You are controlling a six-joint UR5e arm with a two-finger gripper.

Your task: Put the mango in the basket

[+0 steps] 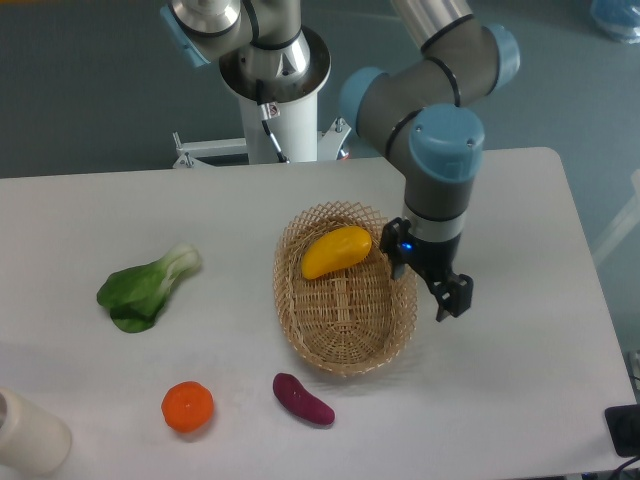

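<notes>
The yellow-orange mango [336,251] lies inside the oval tan wicker basket [345,355], toward its far end, tilted with its tapered end to the left. My gripper [430,282] hangs just past the basket's right rim, above the table. Its fingers stand apart and nothing is between them. The gripper is clear of the mango.
A green bok choy [146,288] lies at the left. A round orange fruit [188,407] and a dark purple oblong vegetable [303,399] sit near the front edge. A white cylinder [30,434] stands at the front left corner. The arm's base [275,75] is behind the table.
</notes>
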